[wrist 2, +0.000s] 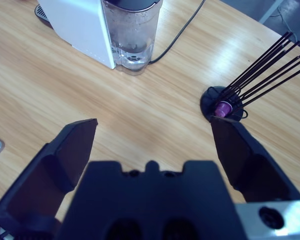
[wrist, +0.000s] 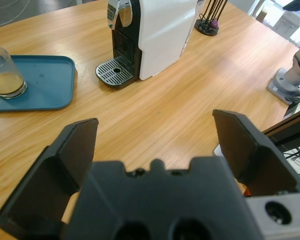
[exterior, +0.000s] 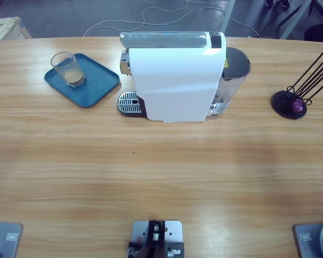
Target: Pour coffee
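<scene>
shallow tan coffee [exterior: 73,79] in upright tumbler [exterior: 64,62]

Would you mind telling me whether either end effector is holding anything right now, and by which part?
Nothing is held: the left end effector and right end effector are both open and empty above the table.

Lab: rig-mounted table [exterior: 161,177], floor cables [exterior: 151,16]

The left hand [wrist: 155,150] hovered with jaws spread wide above the wooden table [wrist: 165,110]. Ahead, a glass [wrist: 5,72] of coffee [wrist: 7,82] stood on a blue tray [wrist: 45,82], beside the white coffee machine [wrist: 150,35].
</scene>
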You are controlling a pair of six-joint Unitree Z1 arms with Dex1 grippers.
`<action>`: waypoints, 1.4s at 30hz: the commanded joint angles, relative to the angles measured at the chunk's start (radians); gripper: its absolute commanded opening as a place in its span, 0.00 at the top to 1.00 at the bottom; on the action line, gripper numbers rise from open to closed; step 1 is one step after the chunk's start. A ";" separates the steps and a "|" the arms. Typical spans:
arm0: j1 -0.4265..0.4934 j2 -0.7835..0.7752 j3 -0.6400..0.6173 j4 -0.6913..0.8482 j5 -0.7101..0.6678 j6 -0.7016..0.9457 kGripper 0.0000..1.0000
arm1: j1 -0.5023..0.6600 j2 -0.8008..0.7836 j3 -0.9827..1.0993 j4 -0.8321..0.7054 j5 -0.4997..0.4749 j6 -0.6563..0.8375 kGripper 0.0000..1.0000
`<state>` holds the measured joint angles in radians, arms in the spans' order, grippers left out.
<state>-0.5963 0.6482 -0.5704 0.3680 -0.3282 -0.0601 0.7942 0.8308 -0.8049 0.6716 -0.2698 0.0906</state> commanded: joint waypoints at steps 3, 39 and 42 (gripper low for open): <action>-0.008 0.076 -0.052 0.101 0.103 0.057 0.00 | 0.007 0.035 -0.024 0.083 -0.032 0.008 0.00; -0.045 0.015 -0.071 0.152 0.171 0.053 0.00 | 0.004 -0.072 0.003 0.082 -0.029 0.018 0.00; -0.045 0.018 -0.075 0.159 0.170 0.052 0.00 | 0.004 -0.075 0.004 0.080 -0.031 0.021 0.00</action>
<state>-0.6318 0.6771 -0.6332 0.4861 -0.1791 -0.0134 0.7941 0.7928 -0.8399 0.7580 -0.2880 0.0974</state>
